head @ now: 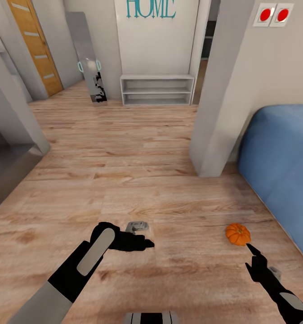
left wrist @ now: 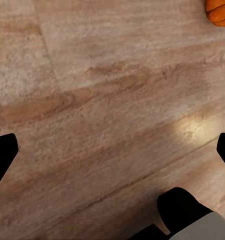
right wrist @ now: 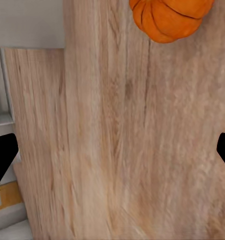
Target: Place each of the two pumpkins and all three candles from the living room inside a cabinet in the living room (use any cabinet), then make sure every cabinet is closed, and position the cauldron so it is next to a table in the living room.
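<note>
One small orange ribbed pumpkin [head: 238, 234] sits on the wooden floor close to the blue furniture. My right gripper [head: 255, 256] hovers just short of it, open, with its tip pointing at the pumpkin. In the right wrist view the pumpkin [right wrist: 170, 17] lies ahead of the right gripper [right wrist: 114, 152], whose black fingertips are spread wide over bare floor. My left gripper [head: 144, 244] hangs low over the floor further left, also open and empty [left wrist: 115, 150]; an edge of the pumpkin [left wrist: 220, 11] shows in its wrist view. The candles, cabinet, cauldron and table are out of view.
A blue upholstered piece [head: 282, 162] fills the right side beside a grey wall pillar [head: 223, 112]. A white low shelf [head: 157, 90] stands under the HOME sign at the back, with a leaning mirror [head: 88, 58] and a wooden door [head: 34, 45] to the left. Open floor lies ahead.
</note>
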